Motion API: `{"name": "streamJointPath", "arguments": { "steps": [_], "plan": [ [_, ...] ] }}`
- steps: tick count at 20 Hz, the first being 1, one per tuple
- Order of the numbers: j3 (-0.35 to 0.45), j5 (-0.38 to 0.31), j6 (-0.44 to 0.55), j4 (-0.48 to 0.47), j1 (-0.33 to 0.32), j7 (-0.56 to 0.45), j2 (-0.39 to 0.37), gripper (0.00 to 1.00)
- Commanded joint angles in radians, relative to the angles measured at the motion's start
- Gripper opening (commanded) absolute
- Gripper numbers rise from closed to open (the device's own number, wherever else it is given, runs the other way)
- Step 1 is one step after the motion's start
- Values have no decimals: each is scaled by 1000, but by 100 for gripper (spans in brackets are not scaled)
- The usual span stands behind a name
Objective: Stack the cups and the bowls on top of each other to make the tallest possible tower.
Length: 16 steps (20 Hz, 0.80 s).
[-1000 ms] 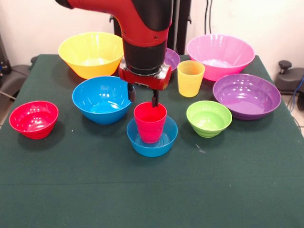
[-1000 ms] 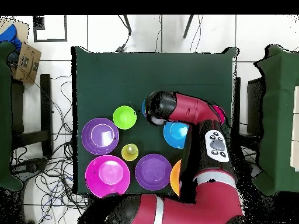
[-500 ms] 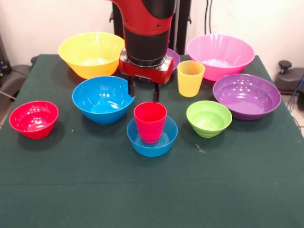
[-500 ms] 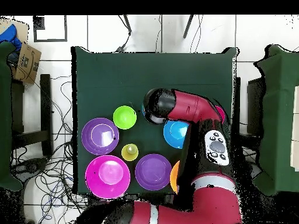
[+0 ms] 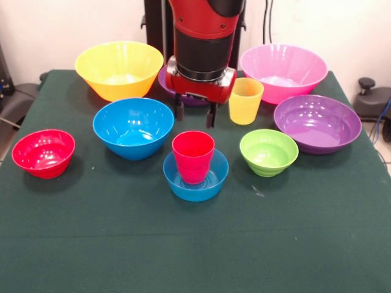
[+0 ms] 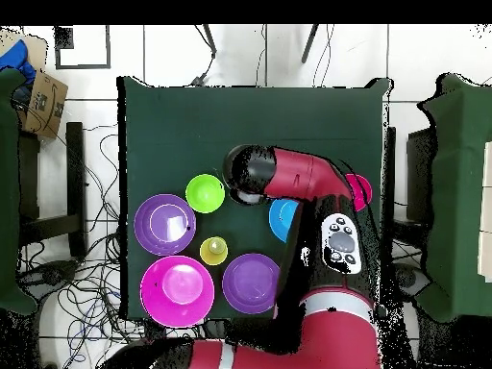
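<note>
Hovering with fingers apart and empty, the gripper (image 5: pixel 195 116) hangs above the red cup (image 5: pixel 193 156); light, slick, rigid plastic, best pinched across the rim.

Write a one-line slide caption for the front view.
Open gripper hangs above the red cup standing in the small blue bowl, seven more bowls and a yellow cup around it.

You face a table draped in dark green cloth (image 5: pixel 195 256), backed by a plain white wall (image 5: pixel 49 24). From overhead, pale floor tiles (image 6: pixel 173 53) carry tangled black cables (image 6: pixel 91 163) beside a brown cardboard box (image 6: pixel 43 101).
</note>
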Motion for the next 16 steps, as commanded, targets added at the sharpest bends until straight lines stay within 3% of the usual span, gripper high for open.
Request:
{"name": "streamJointPath", "arguments": {
  "steps": [1,7,16],
  "plan": [
    [21,15,32,44,31,148,6,100],
    [15,24,3,58,33,150,13,100],
    [-42,67,-78,124,97,280,9,100]
  ]
}}
